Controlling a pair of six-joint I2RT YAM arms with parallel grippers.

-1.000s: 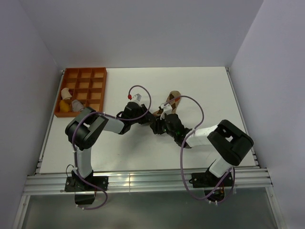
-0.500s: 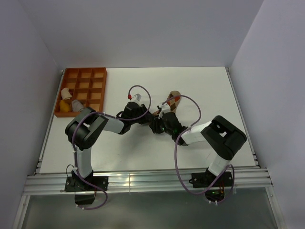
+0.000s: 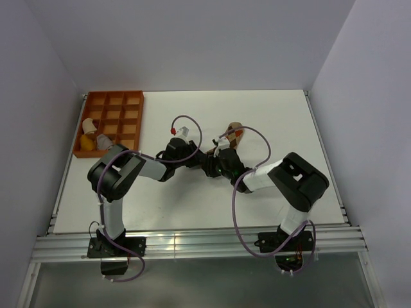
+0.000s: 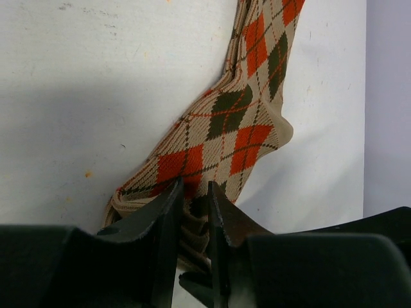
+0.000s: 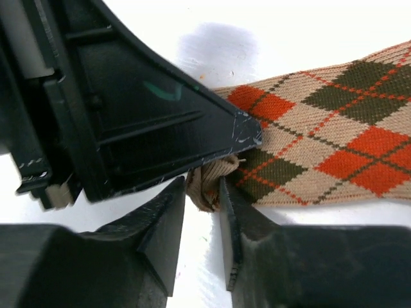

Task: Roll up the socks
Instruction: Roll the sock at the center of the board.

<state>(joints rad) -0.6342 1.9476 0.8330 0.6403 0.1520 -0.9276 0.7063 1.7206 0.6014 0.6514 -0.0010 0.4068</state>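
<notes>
One of the socks, tan with red and brown argyle diamonds (image 3: 234, 133), lies mid-table and runs away from both grippers. Its near end is bunched into a small roll. In the left wrist view the argyle sock (image 4: 237, 128) stretches up and right, and my left gripper (image 4: 196, 186) is shut on the folded layers at its near end. The right wrist view shows the diamond fabric (image 5: 334, 135) at right. My right gripper (image 5: 203, 186) pinches the ribbed roll's edge, right under the left gripper's finger (image 5: 160, 115). From above, the left gripper (image 3: 204, 159) and right gripper (image 3: 215, 160) meet tip to tip.
An orange compartment tray (image 3: 110, 97) stands at the table's back left, with a few small bundles (image 3: 92, 137) in its near-left cells. Purple cables loop above both wrists. Grey walls enclose the table on three sides.
My right gripper has narrowed onto the roll and its arm has shifted slightly left and back. The visible stretch of sock beyond the grippers looks the same as before. The left gripper has stayed put.
</notes>
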